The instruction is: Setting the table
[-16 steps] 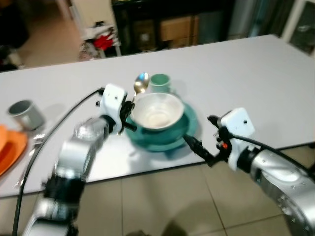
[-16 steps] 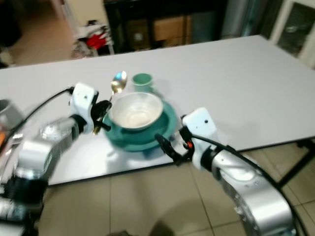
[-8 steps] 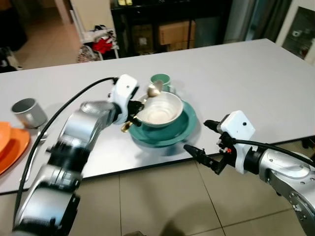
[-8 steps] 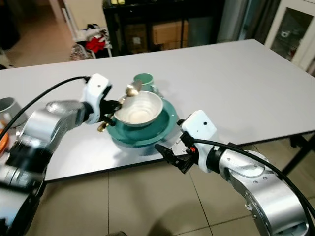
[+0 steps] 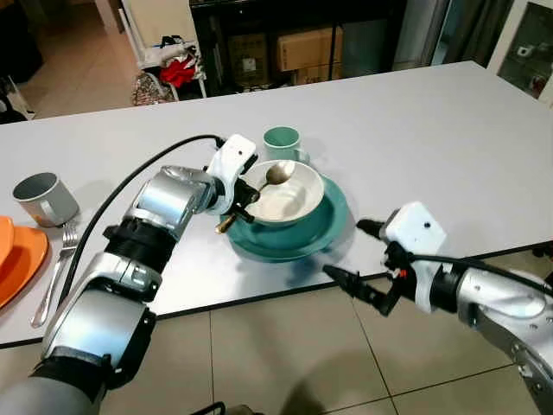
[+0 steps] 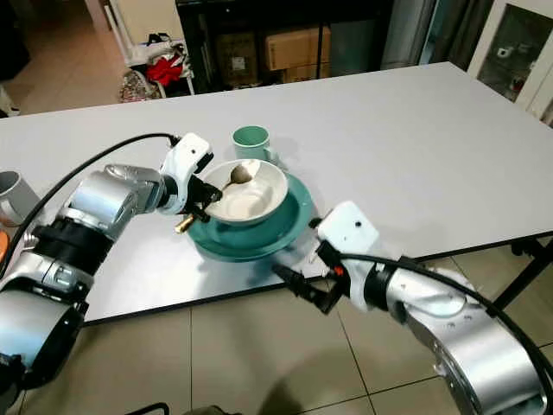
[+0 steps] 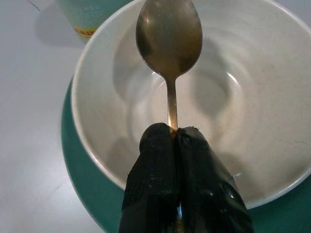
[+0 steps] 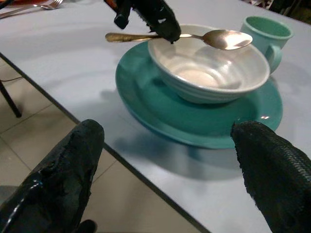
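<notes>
A white bowl [image 5: 292, 206] sits on a teal plate [image 5: 327, 230] near the table's front edge, with a green mug [image 5: 282, 141] just behind it. My left gripper [image 5: 240, 201] is at the bowl's left rim, shut on the handle of a gold spoon [image 5: 276, 175]. The spoon's head hangs over the bowl's inside [image 7: 252, 97], and its handle end sticks out to the left over the plate. My right gripper [image 5: 356, 255] is open, just off the table's front edge, facing the plate [image 8: 204, 121] with nothing between its fingers [image 8: 63, 170].
At the table's far left stand a grey cup [image 5: 39, 197], a fork [image 5: 59, 264] and an orange plate [image 5: 13, 264]. A dark shelf with boxes [image 5: 294, 43] stands behind the table. Tiled floor [image 5: 285, 363] lies below the front edge.
My left gripper has swung the spoon from upright beside the bowl's far rim down to nearly level over the bowl. The right gripper has stayed near the table edge. The camera barely shifted.
</notes>
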### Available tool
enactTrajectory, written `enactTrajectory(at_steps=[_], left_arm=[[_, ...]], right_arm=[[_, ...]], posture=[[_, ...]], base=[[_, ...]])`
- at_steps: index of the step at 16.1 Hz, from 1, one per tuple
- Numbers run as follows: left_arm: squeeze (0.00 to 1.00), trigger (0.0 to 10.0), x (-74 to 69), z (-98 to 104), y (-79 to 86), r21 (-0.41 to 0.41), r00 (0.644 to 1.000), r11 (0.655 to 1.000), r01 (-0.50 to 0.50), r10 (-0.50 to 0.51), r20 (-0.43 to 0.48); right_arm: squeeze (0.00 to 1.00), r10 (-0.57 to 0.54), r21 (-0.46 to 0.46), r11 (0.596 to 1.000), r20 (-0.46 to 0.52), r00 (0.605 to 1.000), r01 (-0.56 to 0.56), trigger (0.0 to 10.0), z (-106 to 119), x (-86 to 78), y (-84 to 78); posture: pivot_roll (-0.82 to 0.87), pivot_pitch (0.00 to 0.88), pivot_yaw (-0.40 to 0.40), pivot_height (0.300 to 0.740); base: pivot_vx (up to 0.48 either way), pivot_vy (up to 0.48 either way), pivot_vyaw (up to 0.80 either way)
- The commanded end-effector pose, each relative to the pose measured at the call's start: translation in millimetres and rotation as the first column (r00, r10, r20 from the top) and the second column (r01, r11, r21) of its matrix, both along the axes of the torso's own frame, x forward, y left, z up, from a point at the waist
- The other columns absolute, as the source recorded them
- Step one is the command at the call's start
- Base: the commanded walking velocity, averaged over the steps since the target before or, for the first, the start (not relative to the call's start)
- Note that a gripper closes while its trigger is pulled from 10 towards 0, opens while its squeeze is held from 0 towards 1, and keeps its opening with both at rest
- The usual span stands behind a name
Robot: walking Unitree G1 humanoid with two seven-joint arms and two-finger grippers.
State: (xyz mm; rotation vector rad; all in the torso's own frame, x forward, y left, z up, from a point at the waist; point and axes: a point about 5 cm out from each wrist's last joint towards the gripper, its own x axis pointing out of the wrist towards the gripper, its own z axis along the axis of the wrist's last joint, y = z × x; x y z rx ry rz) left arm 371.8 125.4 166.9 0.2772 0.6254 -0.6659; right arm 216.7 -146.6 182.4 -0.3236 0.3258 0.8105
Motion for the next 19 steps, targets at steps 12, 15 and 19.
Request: enactTrajectory(at_steps=[12,15,19], left_arm=[[0.33,10.0,6.6,30,-1.7,-0.171,0.993,0.983,0.064,-0.045,0.114],[0.0,10.0,0.6,53,9.7,-0.302,0.952,0.952,0.051,0.044,0.302],[0.0,10.0,-55.9,60,27.5,-0.366,0.82,0.93,-0.016,0.222,0.528]], right_arm=[[0.0,-0.004,0.039,0.999,0.058,0.998,0.001,10.0,11,1.1,0.9],[0.14,-0.177,0.103,0.982,0.216,0.96,0.157,10.0,23,8.9,-3.8],[1.0,-0.447,0.274,0.882,0.232,0.864,0.383,10.0,24,4.9,-6.1]], posture=[[-0.12,0.0,0.114,0.74],[-0.14,0.0,0.138,0.74],[-0.13,0.0,0.138,0.74]], base=[[0.0,0.0,0.0],[0.0,0.0,0.0],[0.0,0.0,0.8]])
